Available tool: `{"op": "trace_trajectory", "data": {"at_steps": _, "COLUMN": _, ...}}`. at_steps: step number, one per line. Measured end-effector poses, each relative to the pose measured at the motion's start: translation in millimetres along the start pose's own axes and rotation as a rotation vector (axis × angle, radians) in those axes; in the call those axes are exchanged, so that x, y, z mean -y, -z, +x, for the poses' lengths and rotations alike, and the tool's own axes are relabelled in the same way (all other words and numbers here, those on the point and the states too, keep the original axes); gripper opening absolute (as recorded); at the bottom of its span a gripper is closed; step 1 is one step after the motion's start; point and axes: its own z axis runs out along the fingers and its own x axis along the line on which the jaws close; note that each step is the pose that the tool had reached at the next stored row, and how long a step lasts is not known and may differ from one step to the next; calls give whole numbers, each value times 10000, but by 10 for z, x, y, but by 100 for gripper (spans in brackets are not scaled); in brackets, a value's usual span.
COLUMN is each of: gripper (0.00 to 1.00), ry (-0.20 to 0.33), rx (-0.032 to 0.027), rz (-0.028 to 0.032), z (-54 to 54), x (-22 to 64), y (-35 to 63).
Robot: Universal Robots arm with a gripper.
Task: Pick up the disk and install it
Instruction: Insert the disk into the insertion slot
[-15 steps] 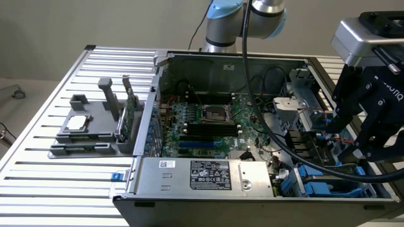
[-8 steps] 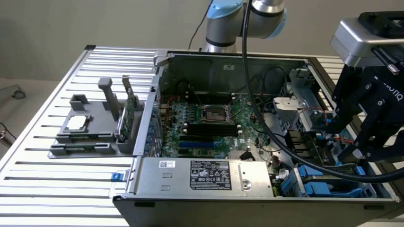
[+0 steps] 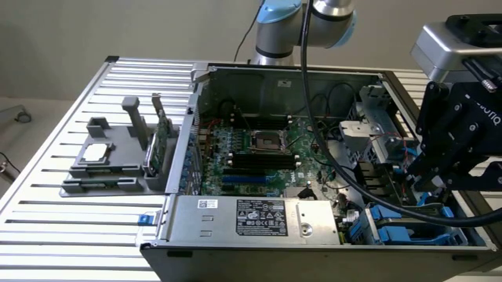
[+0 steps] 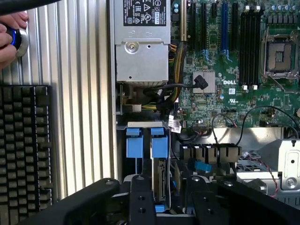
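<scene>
One disk in play: it stands on edge in the drive bay at the corner of the case beside the power supply. In the exterior view that is the near corner on the exterior view's right. The disk's silver edge is visible, with its blue carrier at the end toward the power supply. A second blue carrier sits just beside it in the same bay. The gripper hangs right over that bay. The wrist view has its black fingers apart, one on each side of the disk. One is close against it, and there is a dark gap between the disk and the other, so it looks unclamped. The disk sits down in the bay. The motherboard covers the case floor, with a bare CPU socket near its middle. A black cable from the arm drapes across the interior toward the gripper. On the table, along the case's long side at the exterior view's left, there is a grey fixture. A small square silver chip lies on it, and a thin green card stands upright at the fixture edge nearest the case. A keyboard lies on the table slats off the power-supply end of the case. Past it, at the table edge, a person's hand rests on a blue button.
</scene>
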Motion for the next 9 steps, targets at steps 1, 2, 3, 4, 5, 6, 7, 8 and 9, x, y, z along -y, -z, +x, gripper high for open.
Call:
{"op": "trace_trajectory", "data": {"at_steps": 1, "gripper": 26, "ry": 1, "rx": -1, "rz": 0, "z": 0, "x": 10, "y": 1}}
{"op": "trace_trajectory", "data": {"at_steps": 2, "gripper": 26, "ry": 1, "rx": 2, "rz": 1, "z": 1, "x": 28, "y": 1}}
{"op": "trace_trajectory", "data": {"at_steps": 3, "gripper": 20, "ry": 2, "rx": 0, "rz": 0, "z": -1, "x": 55, "y": 4}}
{"op": "trace_trajectory", "data": {"at_steps": 4, "gripper": 15, "ry": 2, "rx": -1, "rz": 0, "z": -2, "x": 88, "y": 9}}
{"op": "trace_trajectory", "data": {"at_steps": 5, "gripper": 11, "ry": 1, "rx": -1, "rz": 0, "z": -3, "x": 126, "y": 13}}
{"op": "trace_trajectory", "data": {"at_steps": 6, "gripper": 11, "ry": 1, "rx": -1, "rz": 0, "z": -4, "x": 168, "y": 17}}
{"op": "trace_trajectory", "data": {"at_steps": 7, "gripper": 11, "ry": 1, "rx": 0, "rz": -1, "z": -5, "x": 212, "y": 24}}
{"op": "trace_trajectory", "data": {"at_steps": 8, "gripper": 11, "ry": 5, "rx": 2, "rz": -10, "z": -6, "x": 254, "y": 33}}
{"op": "trace_trajectory", "data": {"at_steps": 9, "gripper": 11, "ry": 16, "rx": 0, "rz": -70, "z": -7, "x": 265, "y": 35}}
